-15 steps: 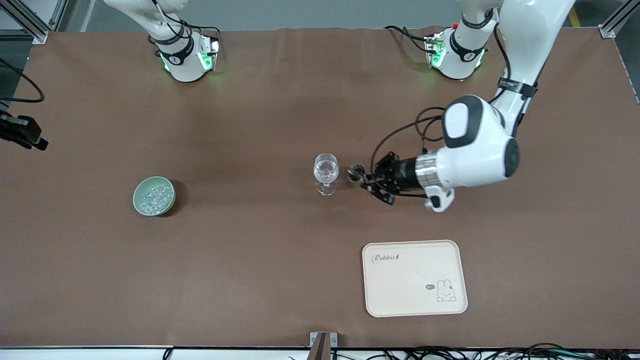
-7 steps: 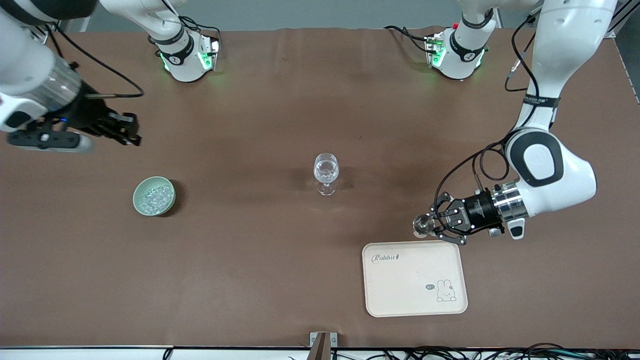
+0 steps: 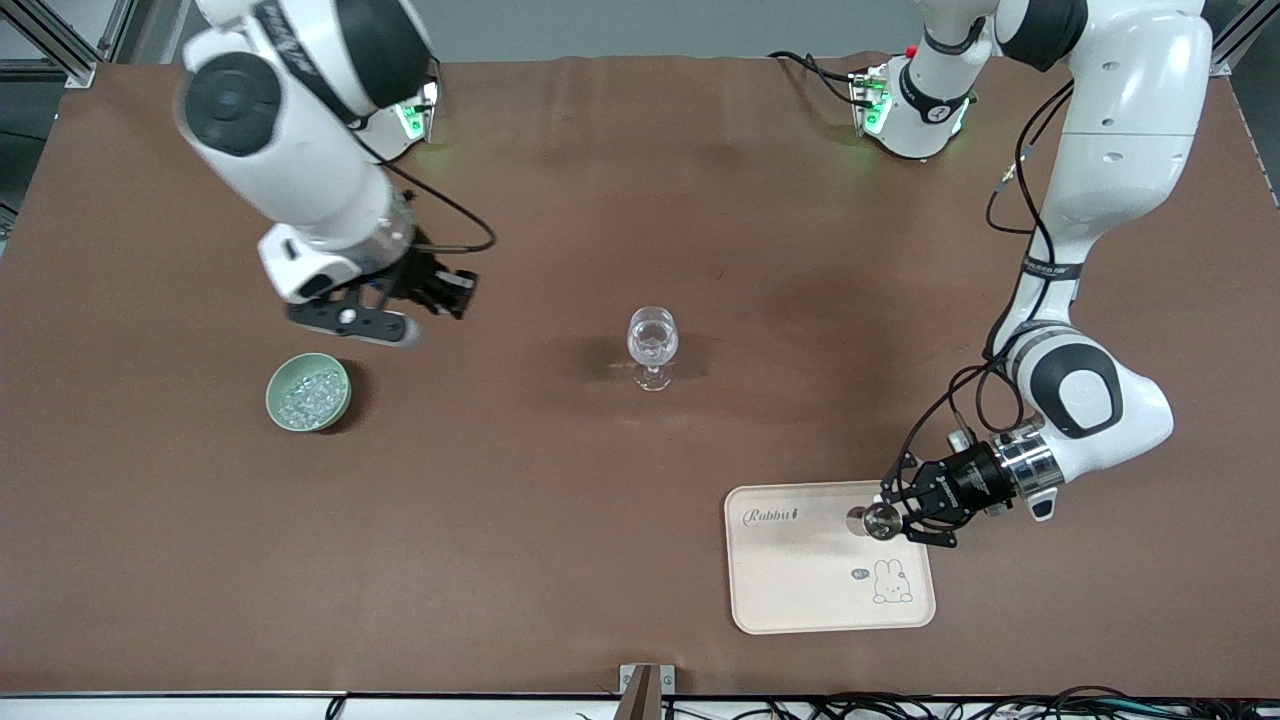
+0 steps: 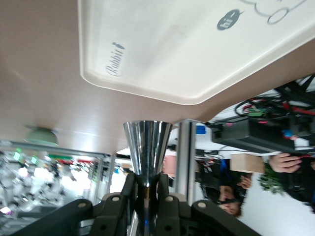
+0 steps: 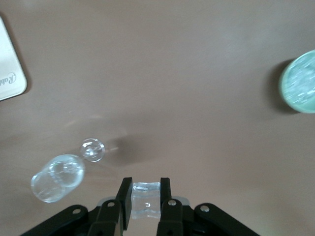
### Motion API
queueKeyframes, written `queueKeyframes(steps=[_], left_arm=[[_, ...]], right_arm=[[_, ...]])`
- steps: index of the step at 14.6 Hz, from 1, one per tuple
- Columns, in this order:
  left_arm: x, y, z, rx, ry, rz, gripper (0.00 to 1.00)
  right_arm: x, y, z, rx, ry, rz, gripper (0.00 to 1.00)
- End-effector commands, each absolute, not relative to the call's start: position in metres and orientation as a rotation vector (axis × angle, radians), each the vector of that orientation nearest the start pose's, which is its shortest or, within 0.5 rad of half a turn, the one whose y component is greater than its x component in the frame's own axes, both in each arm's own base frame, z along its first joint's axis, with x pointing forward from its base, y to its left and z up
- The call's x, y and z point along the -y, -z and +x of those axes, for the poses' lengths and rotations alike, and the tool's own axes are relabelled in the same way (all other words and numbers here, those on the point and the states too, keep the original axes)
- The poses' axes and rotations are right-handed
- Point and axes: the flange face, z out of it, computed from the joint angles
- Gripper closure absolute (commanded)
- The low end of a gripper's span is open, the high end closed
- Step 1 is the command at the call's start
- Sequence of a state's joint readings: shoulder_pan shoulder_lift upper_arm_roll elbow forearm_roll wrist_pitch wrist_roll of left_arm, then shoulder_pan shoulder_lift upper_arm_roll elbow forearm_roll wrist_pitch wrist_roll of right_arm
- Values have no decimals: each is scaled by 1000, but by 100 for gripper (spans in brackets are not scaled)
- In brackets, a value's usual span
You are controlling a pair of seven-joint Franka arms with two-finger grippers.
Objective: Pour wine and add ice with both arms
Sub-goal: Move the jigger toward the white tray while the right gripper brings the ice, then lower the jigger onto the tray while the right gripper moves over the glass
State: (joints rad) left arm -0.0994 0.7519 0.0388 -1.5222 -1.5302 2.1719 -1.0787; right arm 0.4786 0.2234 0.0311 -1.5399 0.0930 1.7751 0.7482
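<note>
A stemmed glass (image 3: 652,345) with clear liquid in its bowl stands mid-table; the right wrist view shows it from above (image 5: 56,178). My right gripper (image 3: 462,293) hangs over the bare table between the green bowl (image 3: 308,392) and the glass. It is shut on a clear ice chunk (image 5: 146,199). More ice (image 3: 310,393) fills the bowl. My left gripper (image 3: 893,514) is over the cream tray (image 3: 800,600), shut on the stem of a small steel cup (image 3: 880,521). The left wrist view shows that cup (image 4: 147,147) pinched between the fingers (image 4: 126,189), well above the tray (image 4: 172,49).
The green bowl (image 5: 300,83) shows at the edge of the right wrist view, as does a corner of the tray (image 5: 10,73). Both arm bases (image 3: 915,110) stand along the table edge farthest from the front camera. Cables lie along the edge nearest it.
My left arm has swung from beside the glass to over the tray, carrying the steel cup. My right arm has come in from its end of the table to between bowl and glass.
</note>
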Motion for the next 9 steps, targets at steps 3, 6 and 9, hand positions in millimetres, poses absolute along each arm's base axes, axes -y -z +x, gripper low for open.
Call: queueKeyframes(steps=[3, 6, 9], left_arm=[[81, -187, 726, -1836, 699, 1023, 96], [80, -161, 727, -1762, 647, 991, 95], [81, -142, 722, -1742, 630, 990, 95]], right_arm=[[-401, -492, 525, -537, -75, -2990, 99], [-457, -473, 514, -601, -52, -2956, 99], [-492, -451, 510, -634, -58, -2951, 99]])
